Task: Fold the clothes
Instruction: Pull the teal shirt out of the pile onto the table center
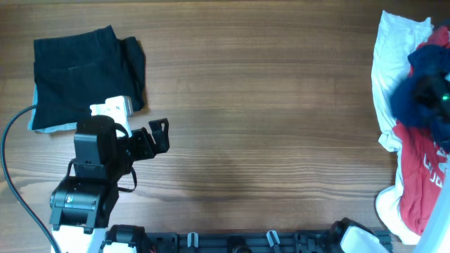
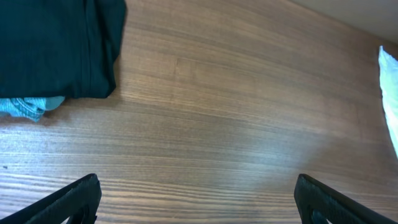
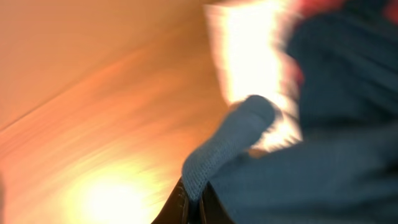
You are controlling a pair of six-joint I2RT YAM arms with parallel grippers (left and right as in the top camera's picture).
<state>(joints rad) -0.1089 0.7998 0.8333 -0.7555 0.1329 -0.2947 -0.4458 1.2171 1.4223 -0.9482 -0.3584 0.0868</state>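
Red garment (image 1: 413, 186): white print (image 1: 433, 169) near its right side, letters too small and creased to read.
Readable text elsewhere: none in any view.

Wood-grain surface (image 1: 281, 105), mid-brown, grain running from left edge to right edge. Soft pale sheen mid-surface in left wrist view. Right wrist view blurred, warm orange glare.

We list: left arm (image 1: 88, 176) folded low, wrist turned rightward, left gripper (image 1: 163, 135) fingers spread wide apart, right gripper (image 3: 189, 208) fingers pinched tight on a fold of dark blue shirt (image 3: 323, 143), view blurred
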